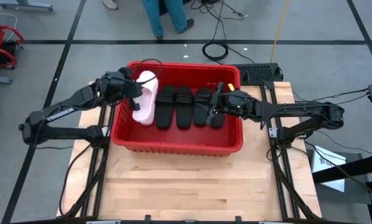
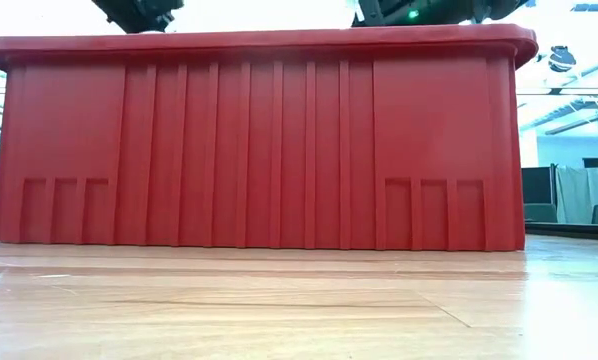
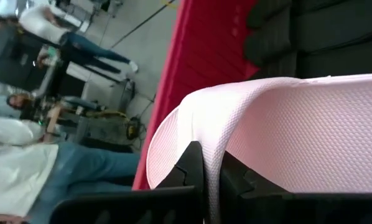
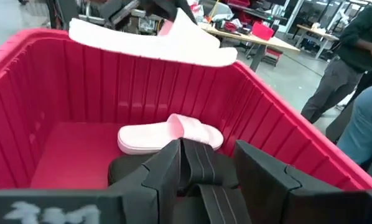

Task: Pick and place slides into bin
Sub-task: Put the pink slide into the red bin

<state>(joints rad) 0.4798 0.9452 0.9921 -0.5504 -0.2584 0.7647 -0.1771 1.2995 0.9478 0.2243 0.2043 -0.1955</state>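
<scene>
The red bin stands on the far half of the wooden table. In the low view its near wall hides what is inside. Four black slides lie side by side on its floor, with a light pink slide left of them. My left gripper is shut on a second pink slide above the bin's left end. My right gripper is over the bin's right part, partly open. My left gripper pinches a thin curved pink wall of the slide between its two fingers, at an edge. The slide is lifted clear above the bin's left wall and lies about level, seen from the right wrist. My right gripper has nothing between its two fingers, which come nearly level from the table's right side.
The near half of the table is bare wood. People stand beyond the far edge, and cables lie on the floor there. A black plate sits at the far right corner.
</scene>
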